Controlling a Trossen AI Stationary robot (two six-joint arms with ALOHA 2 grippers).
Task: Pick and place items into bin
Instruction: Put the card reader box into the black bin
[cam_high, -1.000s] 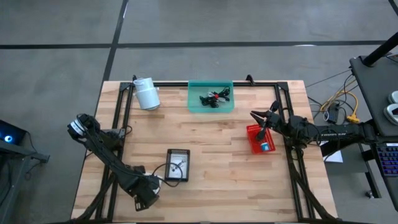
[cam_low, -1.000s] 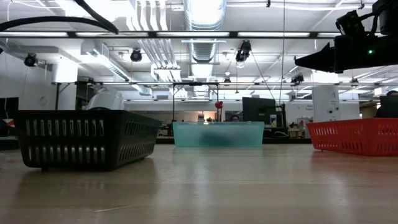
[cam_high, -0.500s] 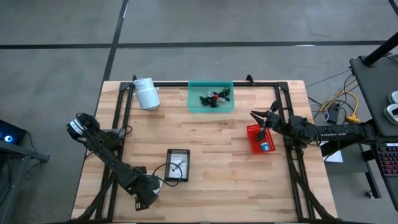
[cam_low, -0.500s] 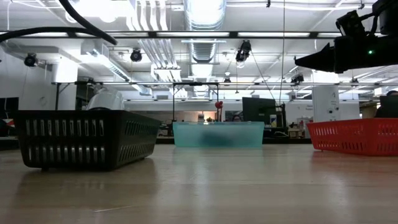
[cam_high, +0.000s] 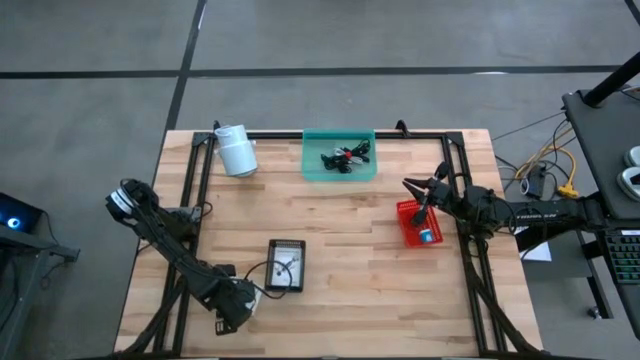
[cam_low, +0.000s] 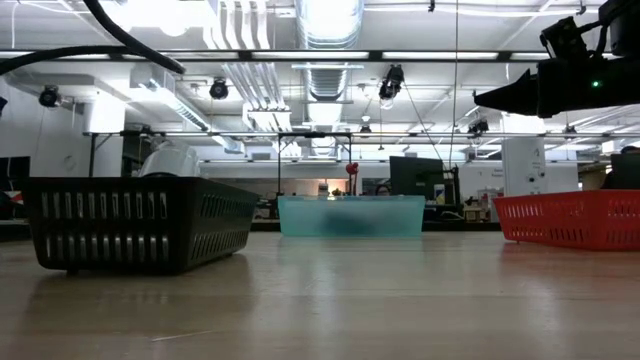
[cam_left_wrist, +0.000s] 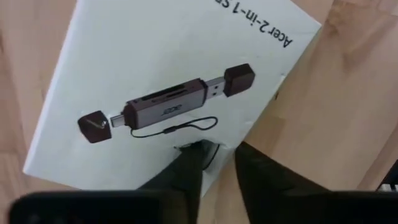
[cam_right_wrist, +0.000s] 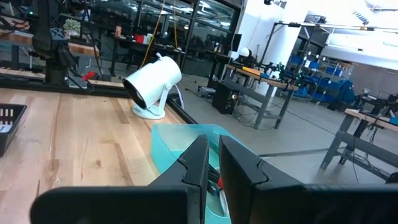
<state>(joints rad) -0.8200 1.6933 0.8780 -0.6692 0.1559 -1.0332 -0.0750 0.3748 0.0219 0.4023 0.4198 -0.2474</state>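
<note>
A white printed card with a picture of a card reader lies flat on the wooden table near its front left corner. My left gripper points straight down over the card's edge, its fingers a narrow gap apart; in the high view this gripper hides the card. A black bin beside it holds another white card. My right gripper waits shut and level above the red bin, which holds a tiny blue piece. My left gripper comes at the card's edge from above, pointing down. One fingertip stands over the card, the other over the bare wood, and the edge runs along the gap between them. I cannot tell whether they touch the card.
A teal bin with black and red cables stands at the far middle, and a white cylindrical lamp at the far left. Black frame rails run along the table's left and right sides. Bare wood lies in the middle.
My left gripper has sunk a little toward the table at the front left corner.
</note>
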